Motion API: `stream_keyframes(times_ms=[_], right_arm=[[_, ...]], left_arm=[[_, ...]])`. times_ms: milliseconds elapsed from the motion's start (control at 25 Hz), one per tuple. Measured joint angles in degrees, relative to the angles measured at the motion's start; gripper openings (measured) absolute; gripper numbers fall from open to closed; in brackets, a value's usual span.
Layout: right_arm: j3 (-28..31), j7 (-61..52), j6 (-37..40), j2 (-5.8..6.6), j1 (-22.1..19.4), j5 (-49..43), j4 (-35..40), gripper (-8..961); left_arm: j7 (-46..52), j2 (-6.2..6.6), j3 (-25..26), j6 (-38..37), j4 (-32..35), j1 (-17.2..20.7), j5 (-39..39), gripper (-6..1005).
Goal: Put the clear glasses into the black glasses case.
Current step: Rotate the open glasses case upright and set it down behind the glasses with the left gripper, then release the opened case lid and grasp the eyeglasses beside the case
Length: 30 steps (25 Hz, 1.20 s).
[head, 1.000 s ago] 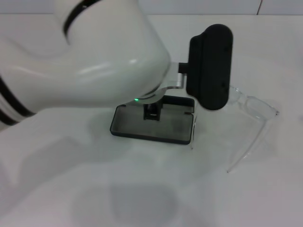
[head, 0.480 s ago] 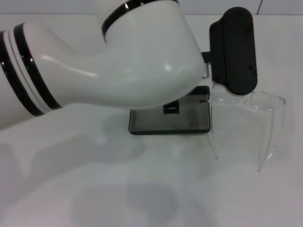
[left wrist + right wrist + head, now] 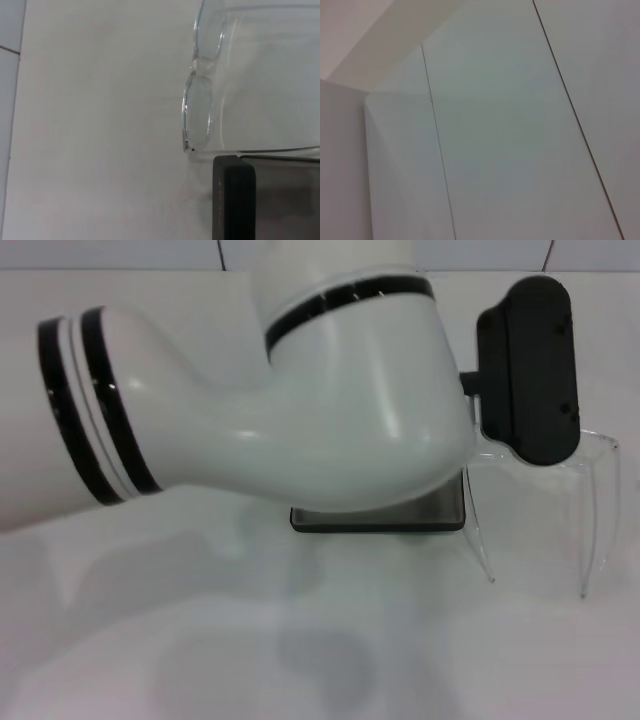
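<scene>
The clear glasses (image 3: 590,440) stand on the white table at the right, their thin arms pointing toward me. In the left wrist view the lenses (image 3: 199,107) lie just beside a corner of the black glasses case (image 3: 232,200). The case (image 3: 400,517) lies open just left of the glasses, only its front strip showing under my left arm (image 3: 300,410). That arm reaches across the middle, its black wrist housing (image 3: 530,370) above the glasses' near lens. Its gripper is hidden behind the arm. The right gripper is out of view.
The white table (image 3: 300,650) stretches bare in front of the case and glasses, with soft shadows on it. The right wrist view shows only pale wall panels (image 3: 510,150) with thin seams.
My left arm has swung to the right and now hides most of the case. The case and the glasses sit farther right in the head view and look squarer to me.
</scene>
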<state>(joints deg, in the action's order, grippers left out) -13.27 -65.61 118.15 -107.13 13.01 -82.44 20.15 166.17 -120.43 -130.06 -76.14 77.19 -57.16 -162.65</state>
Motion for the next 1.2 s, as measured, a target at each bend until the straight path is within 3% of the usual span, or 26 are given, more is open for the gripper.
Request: stream_keyframes(times_ms=[640,960,1080,1200], right_arm=[[0.0,0.0,0.3,-0.21,-0.1,0.2,-0.3,869],[-0.6,0.0,0.3,-0.45,-0.1,-0.2,-0.3,868],[-0.7,-0.4,0.1,-0.35,0.2,-0.6,0.0,868],[-0.9,-3.7,-0.9,-0.06,1.1,-1.7,2.5,868]], left_arm=[[4.2,-0.06,-1.2,-0.2,-1.0,-1.5,0.0,215],[3.9,-0.09,-1.4,-2.1,0.2,-1.0,0.2,414],[3.6,-0.09,-0.6,-4.1,2.8,0.1,0.2,488],[1.2,-0.04,3.1,-5.9,8.5,3.3,0.5,485]])
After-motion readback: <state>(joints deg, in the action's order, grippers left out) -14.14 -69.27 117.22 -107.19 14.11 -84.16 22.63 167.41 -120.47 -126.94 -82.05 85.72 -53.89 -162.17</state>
